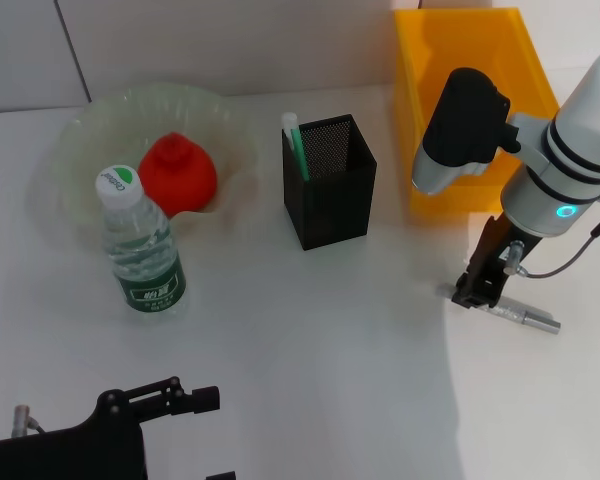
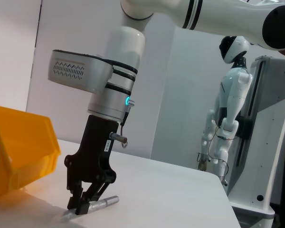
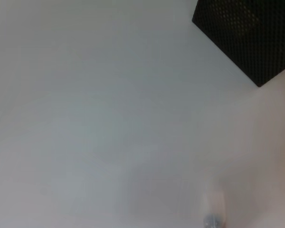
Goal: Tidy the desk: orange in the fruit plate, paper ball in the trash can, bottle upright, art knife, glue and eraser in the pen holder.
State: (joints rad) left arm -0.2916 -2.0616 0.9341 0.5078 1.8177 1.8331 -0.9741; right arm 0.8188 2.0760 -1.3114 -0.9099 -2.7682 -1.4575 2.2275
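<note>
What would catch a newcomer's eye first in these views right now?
Probably the right gripper lowered onto the silver art knife lying on the white desk in front of the yellow trash can, its fingers straddling one end. Next, the red-orange orange in the clear fruit plate, with the upright bottle in front of it.

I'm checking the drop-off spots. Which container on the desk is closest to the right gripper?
The yellow bin, just behind the right gripper. The black mesh pen holder sits farther toward the middle, and the clear fruit plate is far across.
</note>
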